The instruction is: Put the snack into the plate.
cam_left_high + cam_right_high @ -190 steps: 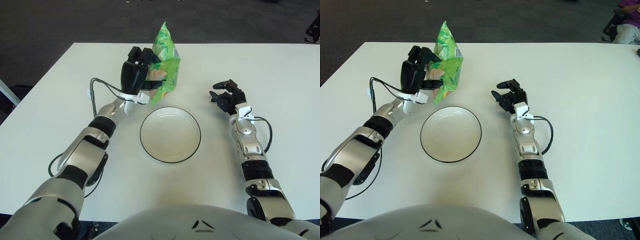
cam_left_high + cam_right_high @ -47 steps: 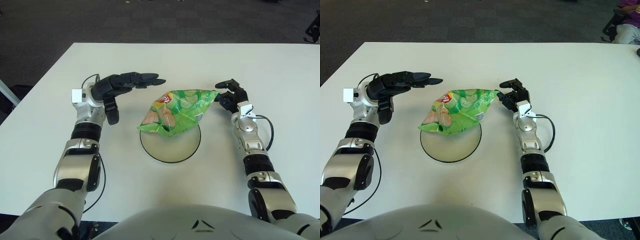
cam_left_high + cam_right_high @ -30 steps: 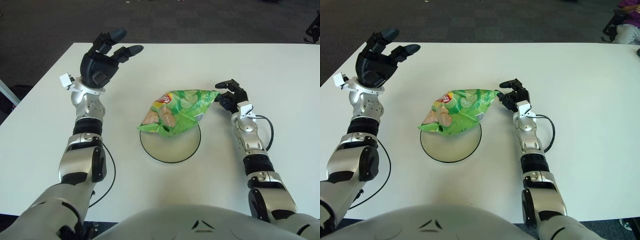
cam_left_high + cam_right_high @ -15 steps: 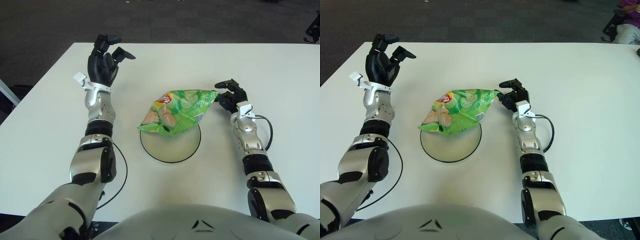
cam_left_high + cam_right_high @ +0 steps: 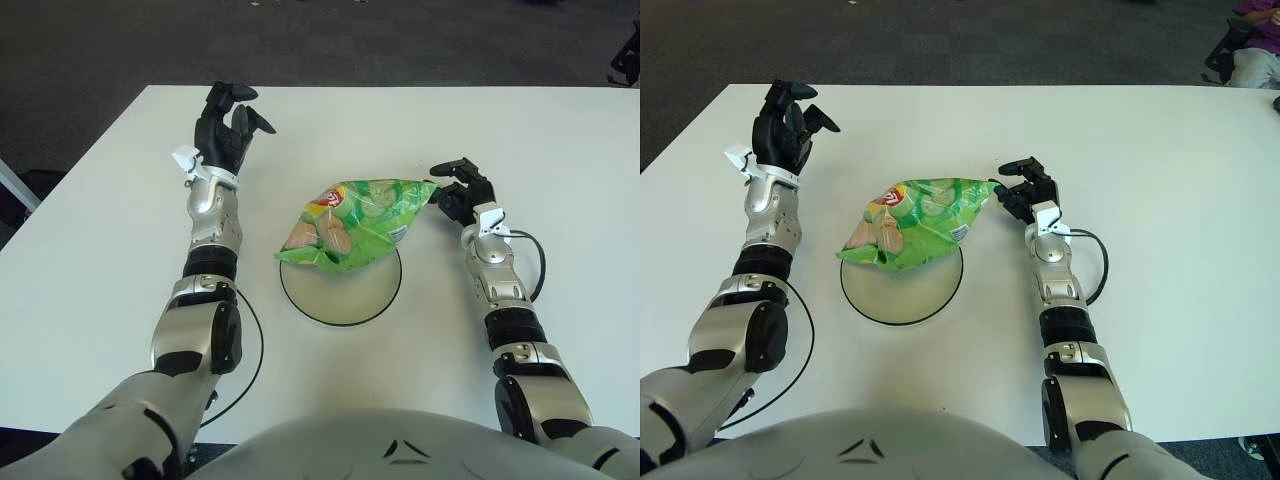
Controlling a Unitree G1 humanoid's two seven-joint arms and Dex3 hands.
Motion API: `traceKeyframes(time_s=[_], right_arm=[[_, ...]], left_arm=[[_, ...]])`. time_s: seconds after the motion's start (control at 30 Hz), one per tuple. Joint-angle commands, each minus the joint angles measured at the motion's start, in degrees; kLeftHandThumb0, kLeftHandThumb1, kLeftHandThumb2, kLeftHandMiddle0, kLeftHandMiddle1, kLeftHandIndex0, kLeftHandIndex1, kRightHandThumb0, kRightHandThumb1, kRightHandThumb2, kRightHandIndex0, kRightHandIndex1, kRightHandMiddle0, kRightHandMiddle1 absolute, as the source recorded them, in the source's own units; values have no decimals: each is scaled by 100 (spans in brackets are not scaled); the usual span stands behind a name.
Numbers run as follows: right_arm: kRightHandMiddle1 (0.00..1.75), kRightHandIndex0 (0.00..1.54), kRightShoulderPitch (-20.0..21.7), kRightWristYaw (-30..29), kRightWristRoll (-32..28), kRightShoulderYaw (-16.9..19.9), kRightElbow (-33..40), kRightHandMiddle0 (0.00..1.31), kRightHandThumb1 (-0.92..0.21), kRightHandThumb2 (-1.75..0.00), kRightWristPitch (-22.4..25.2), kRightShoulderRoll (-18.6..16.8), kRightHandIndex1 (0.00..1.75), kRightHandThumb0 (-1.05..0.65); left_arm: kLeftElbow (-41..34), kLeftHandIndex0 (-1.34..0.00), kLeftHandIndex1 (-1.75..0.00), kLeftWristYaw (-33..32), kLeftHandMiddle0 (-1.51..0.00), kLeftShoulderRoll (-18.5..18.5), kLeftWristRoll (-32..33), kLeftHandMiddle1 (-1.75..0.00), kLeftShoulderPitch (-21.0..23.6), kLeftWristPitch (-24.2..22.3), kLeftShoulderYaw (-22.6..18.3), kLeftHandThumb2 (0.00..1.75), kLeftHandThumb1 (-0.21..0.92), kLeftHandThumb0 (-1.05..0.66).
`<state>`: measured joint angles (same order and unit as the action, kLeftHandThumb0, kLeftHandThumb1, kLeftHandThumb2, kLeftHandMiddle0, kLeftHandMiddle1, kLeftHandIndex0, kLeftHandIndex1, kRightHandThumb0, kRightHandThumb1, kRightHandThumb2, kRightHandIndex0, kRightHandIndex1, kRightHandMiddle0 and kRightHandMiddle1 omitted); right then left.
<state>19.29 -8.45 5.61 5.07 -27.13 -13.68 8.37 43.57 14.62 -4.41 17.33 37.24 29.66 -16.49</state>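
The green snack bag (image 5: 352,222) lies on its side across the far half of the white plate (image 5: 340,316), its ends overhanging the dark rim. My left hand (image 5: 230,122) is up at the far left of the table, well apart from the bag, fingers curled and holding nothing. My right hand (image 5: 452,190) shows just right of the bag's right corner, fingers loosely bent with nothing in them; the corner ends right at its fingertips.
The white table (image 5: 560,150) runs to a far edge with dark carpet (image 5: 400,40) beyond. Black cables trail beside both forearms, one near the right wrist (image 5: 535,265) and one by the left elbow (image 5: 250,350).
The left hand held the bag upright, then left it lying on the plate. Over the last second it has swung rightward at the far left. The bag and right hand stay still.
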Motion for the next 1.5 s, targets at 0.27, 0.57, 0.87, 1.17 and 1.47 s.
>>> traceKeyframes(time_s=[0.27,0.57,0.87,1.17,1.47], right_arm=[[116,71,143,-13,-13,16,-45,52,-92,-12,-101,8,128,-1],[116,71,171,-8,-39,23,-53,52,-92,-13,-134,-8,128,-1],[117,71,249,-82,-120,91,-132,51,-92,-13,-153,-80,127,-1],[120,72,349,-145,-103,113,-290,50,-91,-13,-231,-120,124,-1],[135,73,406,-246,-131,171,-395,48,-65,-62,-358,-176,132,-1]], left_arm=[[147,-35,-160,-1527,-73,41,-1196,-173,-179,322,309,38,92,-35],[654,-31,-172,-1743,-84,257,-1058,-175,-524,923,180,67,78,-37],[389,-31,-175,-1774,-88,348,-1010,-175,-683,747,208,75,75,-37],[-164,-32,-175,-2079,-88,373,-1320,-175,-1037,349,374,78,72,-37],[-386,-33,-175,-2248,-89,429,-1366,-175,-1311,86,424,80,71,-37]])
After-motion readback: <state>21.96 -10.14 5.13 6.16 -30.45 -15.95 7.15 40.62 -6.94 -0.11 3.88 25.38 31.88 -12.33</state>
